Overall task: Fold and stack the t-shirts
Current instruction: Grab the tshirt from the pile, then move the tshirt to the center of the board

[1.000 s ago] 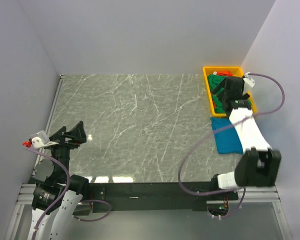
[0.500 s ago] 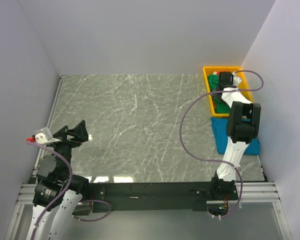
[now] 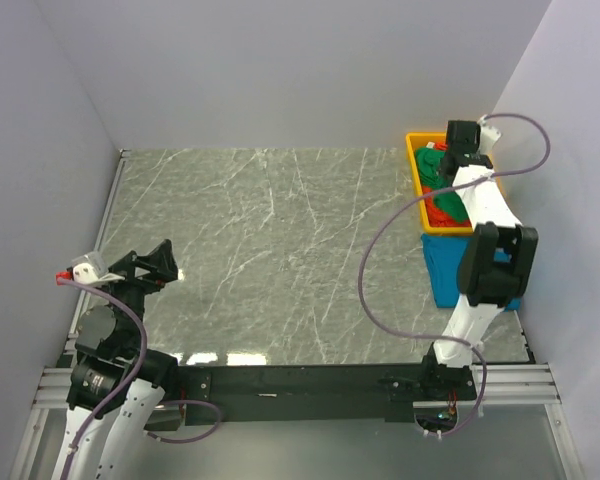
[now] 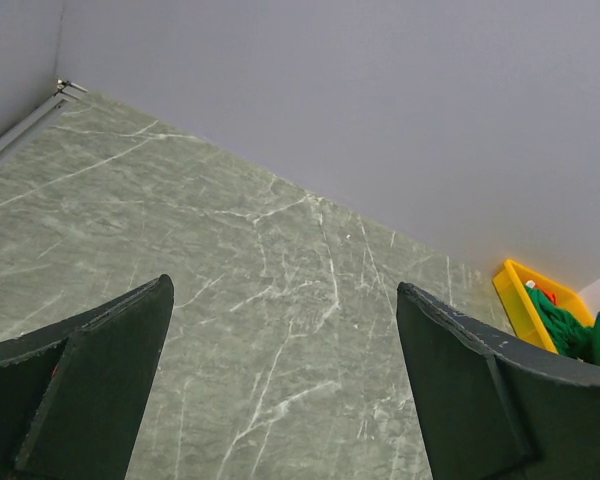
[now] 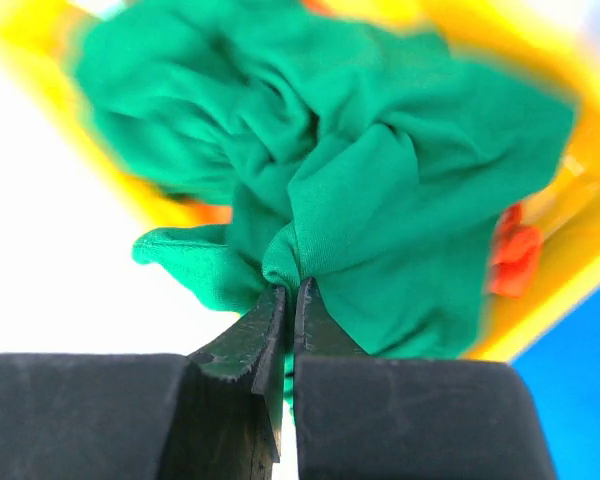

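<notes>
A crumpled green t-shirt (image 5: 380,190) lies in the yellow bin (image 3: 416,160), and my right gripper (image 5: 292,290) is shut on a fold of it near its lower edge. Orange-red t-shirt cloth (image 5: 515,260) shows beside the green one in the bin. In the top view the green t-shirt (image 3: 437,172) is partly covered by the right wrist, with the orange-red t-shirt (image 3: 448,211) at the bin's near end. A blue t-shirt (image 3: 448,270) lies flat on the table just in front of the bin. My left gripper (image 4: 282,285) hovers open at the near left, holding nothing.
The yellow bin (image 4: 515,300) stands against the right wall at the table's back corner. Grey walls close in the marble table (image 3: 270,250) on the left, back and right. The right arm's cable (image 3: 380,260) loops over the table.
My right gripper has gone from open to shut on the green t-shirt, and its wrist has shifted toward the bin's far end. The left arm has barely moved.
</notes>
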### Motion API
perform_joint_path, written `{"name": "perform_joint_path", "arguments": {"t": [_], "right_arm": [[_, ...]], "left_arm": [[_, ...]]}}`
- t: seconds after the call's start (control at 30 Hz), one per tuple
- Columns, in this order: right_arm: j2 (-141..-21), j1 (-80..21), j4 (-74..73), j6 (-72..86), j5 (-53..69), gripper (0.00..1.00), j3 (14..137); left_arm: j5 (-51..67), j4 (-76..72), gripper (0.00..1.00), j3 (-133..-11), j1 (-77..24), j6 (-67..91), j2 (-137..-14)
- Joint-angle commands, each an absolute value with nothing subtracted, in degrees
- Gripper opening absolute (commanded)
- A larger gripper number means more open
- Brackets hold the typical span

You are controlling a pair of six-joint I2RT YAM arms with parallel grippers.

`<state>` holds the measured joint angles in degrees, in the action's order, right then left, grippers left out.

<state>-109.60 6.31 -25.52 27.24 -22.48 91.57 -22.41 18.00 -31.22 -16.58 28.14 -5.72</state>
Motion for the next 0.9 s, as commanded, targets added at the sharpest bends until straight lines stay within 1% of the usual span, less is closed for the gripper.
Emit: {"name": "perform_joint_path", "arguments": {"t": [0.0,0.2,0.33,0.37,0.4,0.57,0.6,0.63,0.67,0.7,0.73,0.8,0.87], "right_arm": [[-98.2,1.6,-25.6,24.9,-24.4,0.00,97.0],[-88.6,-9.2,-27.3,20.1,-19.7,0.00,103.1],[-83.9,-17.1,-25.5,18.5,-11.2,0.00,103.8],[-83.2,-18.4,-23.9,18.6,-6.8,0.00,103.5],[-82.2,-21.8,-23.2,18.9,-5.2,0.00,103.4],[-83.5,-31.8,-20.1,21.5,-0.2,0.00,104.8],[-84.4,-32.9,-19.2,22.5,2.0,0.04,103.9],[-85.0,-35.7,-18.0,24.4,3.2,0.16,102.8],[-85.7,-36.9,-15.8,25.4,4.6,0.32,100.5],[-88.0,-38.5,-15.3,26.0,6.5,0.57,99.7],[-89.5,-39.9,-15.6,26.5,9.1,0.64,99.4],[-93.8,-43.7,-19.4,25.7,10.7,0.73,100.8],[-95.4,-45.2,-23.8,24.5,10.0,0.74,100.9]], "left_arm": [[-23.0,17.0,0.99,-31.7,-16.3,28.0,-4.6],[-22.7,17.7,0.99,-31.9,-16.3,28.5,-3.0],[-22.2,18.1,0.99,-31.9,-16.4,28.6,-2.7],[-22.2,18.1,0.99,-32.0,-16.4,28.7,-2.8],[-22.1,18.1,0.99,-32.0,-16.5,28.6,-2.8],[-20.9,18.1,0.99,-32.1,-16.5,28.4,-4.0],[-20.7,18.2,1.00,-32.2,-16.5,28.5,-4.1],[-20.7,18.3,0.99,-32.3,-16.5,28.5,-4.7],[-20.5,18.5,0.99,-32.3,-16.5,28.6,-5.1],[-20.5,18.7,0.99,-32.3,-16.5,28.6,-5.4],[-20.5,18.8,1.00,-32.4,-16.5,28.6,-6.1],[-20.3,19.0,0.99,-32.4,-16.5,28.7,-6.8],[-20.0,19.1,0.99,-32.4,-16.5,28.7,-7.7]]}}
